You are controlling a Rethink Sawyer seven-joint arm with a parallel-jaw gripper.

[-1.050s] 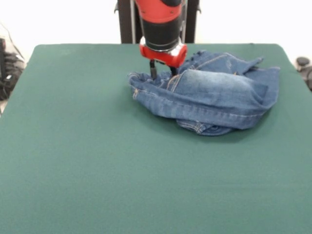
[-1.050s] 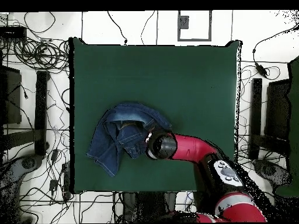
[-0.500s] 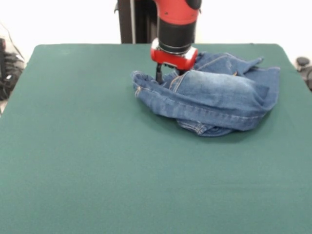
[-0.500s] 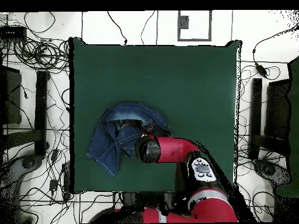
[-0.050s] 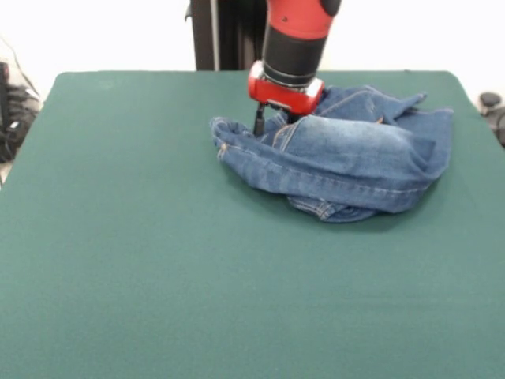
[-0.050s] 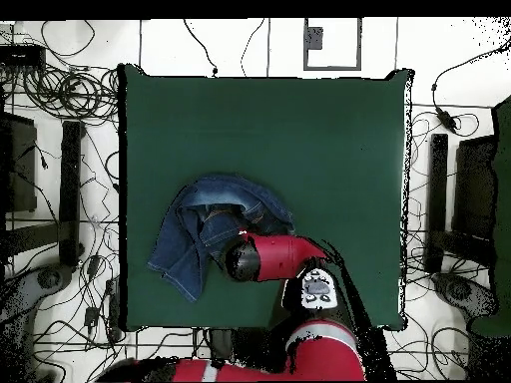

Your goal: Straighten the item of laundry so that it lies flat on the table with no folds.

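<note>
The item of laundry [image 5: 347, 154] is a small pair of blue jeans, bunched in thick folds at the far right of the table [image 5: 158, 260]. In the overhead view the jeans [image 6: 195, 239] lie crumpled left of centre on the green table [image 6: 319, 140]. My gripper [image 5: 272, 126] comes down from the red arm onto the jeans' far left edge and presses into the denim. A fold hides part of its tip. From above, the gripper [image 6: 236, 261] sits at the heap's lower right edge, under the arm.
Green cloth stretches bare to the left of and in front of the jeans. In the overhead view, cables [image 6: 70, 95] and black stands [image 6: 72, 190] lie on the floor around the table's edges.
In the front view the gripper has moved a little to the right along the jeans' far edge. The arm has swung round in the overhead view. The heap's left edge barely shifted.
</note>
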